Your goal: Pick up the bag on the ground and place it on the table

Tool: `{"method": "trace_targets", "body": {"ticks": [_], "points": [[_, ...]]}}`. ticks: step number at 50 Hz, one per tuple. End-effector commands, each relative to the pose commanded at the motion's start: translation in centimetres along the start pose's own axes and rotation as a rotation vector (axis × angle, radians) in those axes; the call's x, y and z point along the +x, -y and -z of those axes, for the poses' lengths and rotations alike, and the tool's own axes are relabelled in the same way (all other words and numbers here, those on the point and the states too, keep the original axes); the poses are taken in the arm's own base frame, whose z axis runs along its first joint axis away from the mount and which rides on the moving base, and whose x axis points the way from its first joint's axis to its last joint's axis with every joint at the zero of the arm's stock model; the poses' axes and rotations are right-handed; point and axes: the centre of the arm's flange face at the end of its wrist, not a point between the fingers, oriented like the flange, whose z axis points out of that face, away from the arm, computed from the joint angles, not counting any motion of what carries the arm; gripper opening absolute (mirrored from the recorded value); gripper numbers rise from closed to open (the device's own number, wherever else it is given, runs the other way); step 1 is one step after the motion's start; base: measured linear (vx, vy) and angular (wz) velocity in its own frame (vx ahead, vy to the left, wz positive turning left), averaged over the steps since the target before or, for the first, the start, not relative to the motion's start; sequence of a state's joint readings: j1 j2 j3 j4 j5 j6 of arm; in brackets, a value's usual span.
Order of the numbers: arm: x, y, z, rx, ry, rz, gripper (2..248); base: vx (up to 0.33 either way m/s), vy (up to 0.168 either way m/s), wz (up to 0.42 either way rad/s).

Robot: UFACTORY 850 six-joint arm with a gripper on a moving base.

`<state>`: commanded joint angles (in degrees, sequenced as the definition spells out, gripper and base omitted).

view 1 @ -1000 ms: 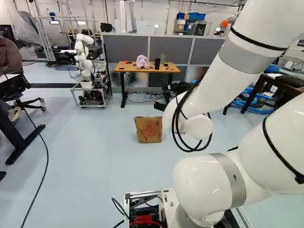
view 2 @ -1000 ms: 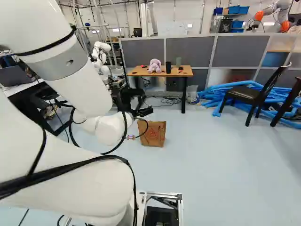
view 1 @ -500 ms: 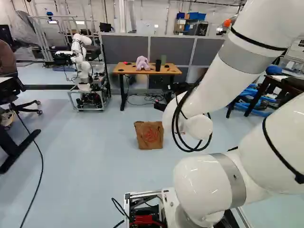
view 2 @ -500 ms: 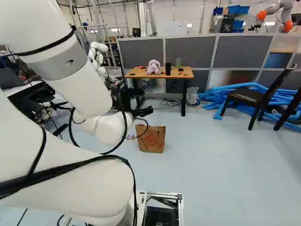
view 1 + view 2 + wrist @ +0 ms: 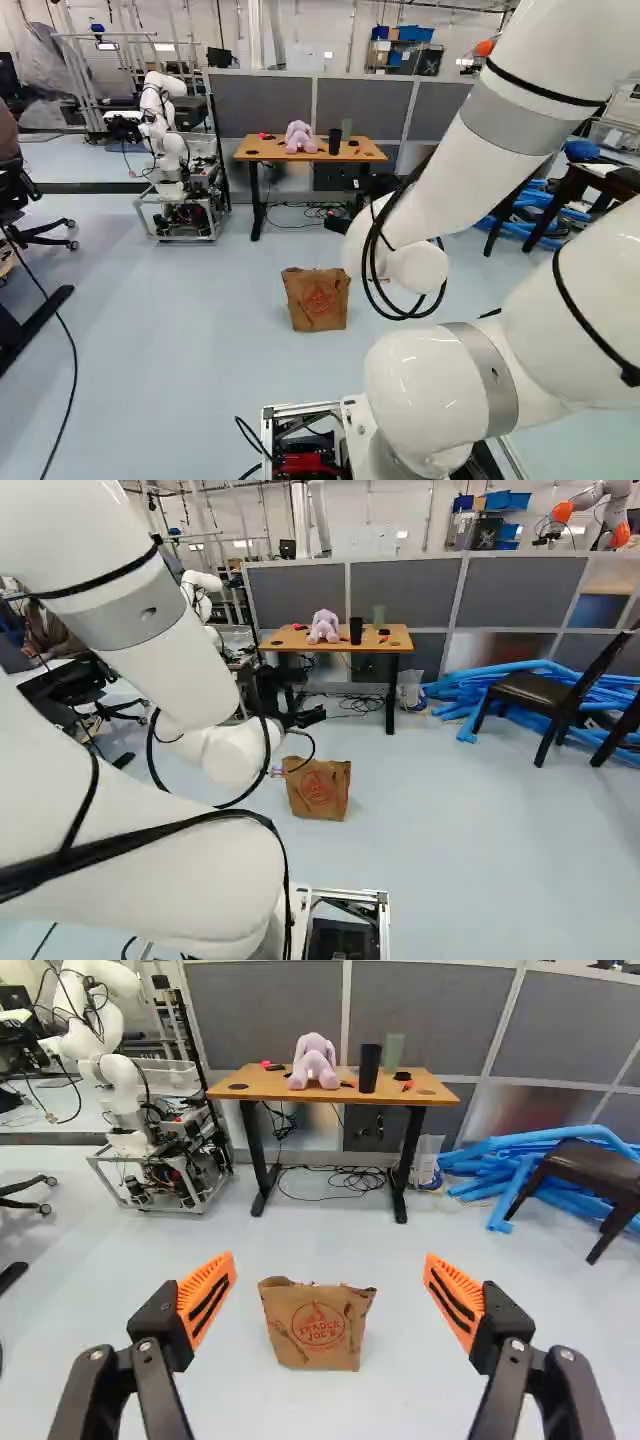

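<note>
brown paper bag (image 5: 318, 1332) upright on floor, near side of wooden-topped, black-legged table (image 5: 250, 1084) | black two-finger gripper (image 5: 330, 1262) spread wide, farther from table; bag ahead, midway, broad face crosswise

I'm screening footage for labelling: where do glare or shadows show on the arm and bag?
Left base view: small bright glints on the glossy white robot arm; right base view: the arm softly shaded; wrist view: the brown paper bag without glare, any shadow beside it faint.
</note>
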<state>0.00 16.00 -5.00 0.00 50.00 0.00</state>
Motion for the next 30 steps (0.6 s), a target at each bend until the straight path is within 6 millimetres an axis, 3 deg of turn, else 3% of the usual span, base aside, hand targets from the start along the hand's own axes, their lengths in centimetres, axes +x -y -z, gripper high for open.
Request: {"method": "trace_targets", "body": {"ticks": [30], "points": [[0.00,0.00,0.00,0.000,0.000,0.000,247,0.192,0.003,-0.014]]}}
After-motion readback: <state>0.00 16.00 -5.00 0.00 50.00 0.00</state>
